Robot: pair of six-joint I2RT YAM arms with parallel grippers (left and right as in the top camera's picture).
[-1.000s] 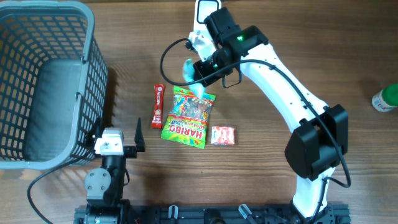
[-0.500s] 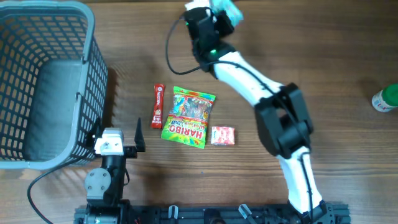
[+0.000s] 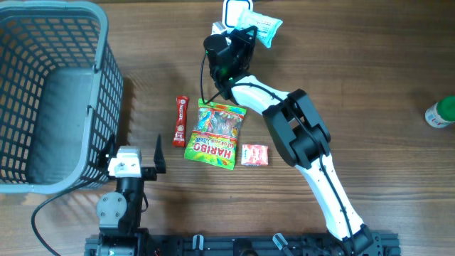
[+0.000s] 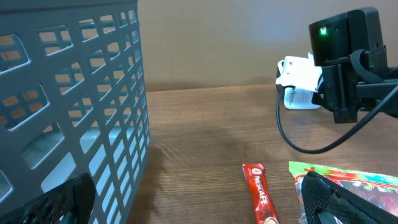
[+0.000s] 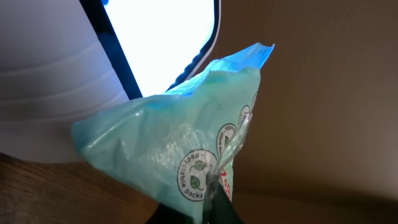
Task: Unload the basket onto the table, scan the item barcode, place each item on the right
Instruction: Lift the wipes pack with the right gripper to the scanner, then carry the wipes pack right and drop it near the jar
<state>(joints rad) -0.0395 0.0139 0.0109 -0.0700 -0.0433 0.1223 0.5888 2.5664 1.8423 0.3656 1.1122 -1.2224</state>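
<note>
Packet (image 5: 177,146) clenched in right gripper (image 5: 208,210); its barcode should squarely face the scanner (image 5: 163,38); left gripper (image 3: 136,152) idles agape.

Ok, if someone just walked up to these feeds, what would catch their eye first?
Most likely the right gripper, shut on a pale blue-green plastic packet and holding it in front of the glowing white scanner at the table's far edge. After that, the bright Haribo bag lying mid-table with a red Nescafé stick beside it on the basket side, and the big grey basket filling the left of the table.
</note>
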